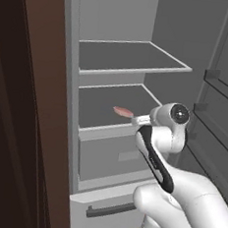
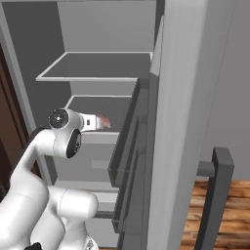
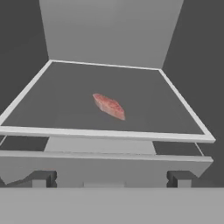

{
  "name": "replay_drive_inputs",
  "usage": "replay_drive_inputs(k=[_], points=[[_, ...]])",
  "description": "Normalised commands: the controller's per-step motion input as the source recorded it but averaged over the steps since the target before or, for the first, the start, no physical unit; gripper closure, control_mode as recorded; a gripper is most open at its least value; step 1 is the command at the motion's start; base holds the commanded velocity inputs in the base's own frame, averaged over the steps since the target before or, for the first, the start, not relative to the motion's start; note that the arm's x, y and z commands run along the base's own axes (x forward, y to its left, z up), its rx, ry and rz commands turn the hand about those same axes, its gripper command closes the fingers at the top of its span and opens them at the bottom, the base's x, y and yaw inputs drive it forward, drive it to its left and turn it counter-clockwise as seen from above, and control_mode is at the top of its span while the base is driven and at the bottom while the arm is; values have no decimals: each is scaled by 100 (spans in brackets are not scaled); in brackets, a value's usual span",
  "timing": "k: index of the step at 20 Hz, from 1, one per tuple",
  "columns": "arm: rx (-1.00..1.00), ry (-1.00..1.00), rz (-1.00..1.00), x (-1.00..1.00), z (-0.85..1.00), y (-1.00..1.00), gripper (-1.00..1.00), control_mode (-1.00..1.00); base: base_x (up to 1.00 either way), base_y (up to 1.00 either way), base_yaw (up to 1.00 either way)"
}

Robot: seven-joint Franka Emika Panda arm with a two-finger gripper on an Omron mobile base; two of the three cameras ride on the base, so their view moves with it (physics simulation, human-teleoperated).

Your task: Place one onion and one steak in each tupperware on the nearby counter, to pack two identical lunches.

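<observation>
I'm parked in front of the open fridge [image 1: 67, 106], and the step in hand is fetching a steak [image 3: 109, 106] for one of the lunches. The steak lies flat on the middle shelf [image 3: 39, 94], about at its centre, with nothing near it; in the left base view it shows as a pink sliver just beyond the arm's wrist. My tool [image 3: 109, 178] hangs outside the shelf's front edge, fingers [image 3: 41, 178] spread wide apart and holding nothing, aimed along the shelf at the meat. Next I reckon I must push the hand forward over the front rim, drop low enough to straddle the steak, and close on its narrow width. The piece looks thin, so the fingers will need to come almost down to the shelf.
</observation>
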Motion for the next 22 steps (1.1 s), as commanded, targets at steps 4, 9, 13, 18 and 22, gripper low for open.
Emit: replay_drive_inputs(k=[4,9,13,18,22], points=[[0,3,0,37,0,0,-100,-100,0,0,0],[0,6,0,26,-6,0,-100,-100,0,0,0],[0,2,0,27,-33,0,-100,-100,0,0,0],[0,0,0,37,-29,0,-100,-100,0,0,0],[0,3,0,31,-14,0,-100,-100,0,0,0]])
